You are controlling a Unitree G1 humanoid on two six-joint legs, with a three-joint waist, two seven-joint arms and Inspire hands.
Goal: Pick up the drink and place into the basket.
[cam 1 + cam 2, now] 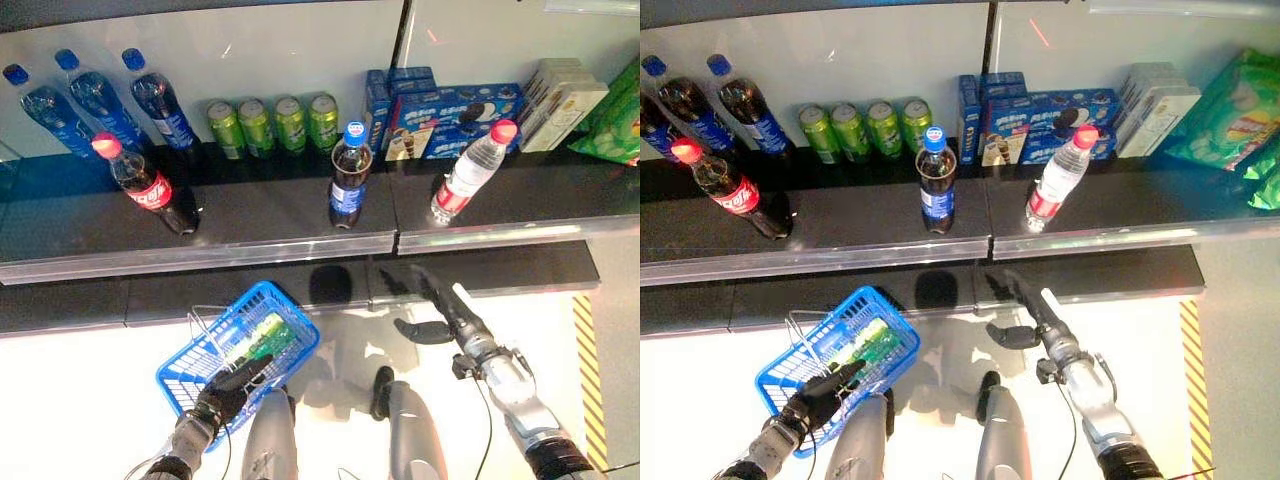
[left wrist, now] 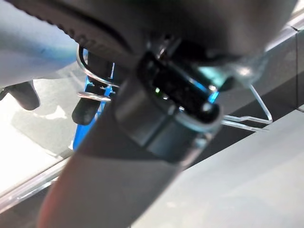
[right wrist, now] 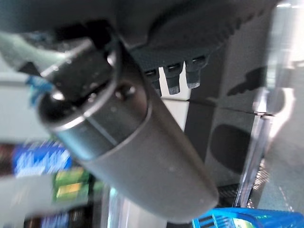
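Observation:
A blue wire basket [image 1: 178, 372] hangs low at the left, below the shelf front, with my left hand [image 1: 232, 386] shut on its wire handles. A green drink [image 1: 262, 335] lies inside it. On the dark shelf [image 1: 270, 215] stand a blue-capped cola bottle [image 1: 349, 178] in the middle, a red-capped water bottle [image 1: 468, 172] to its right and a red-capped cola bottle [image 1: 147, 186] at the left. My right hand [image 1: 446, 308] is open and holds nothing. Its straight fingers point at the shelf's front edge, below and between the two right bottles.
Several green cans [image 1: 272, 124] and three blue-capped bottles [image 1: 98, 100] line the back of the shelf. Blue biscuit boxes [image 1: 440, 112], pale boxes [image 1: 563, 100] and green packets [image 1: 615, 125] fill the back right. A yellow-striped strip [image 1: 588, 360] marks the floor at the right.

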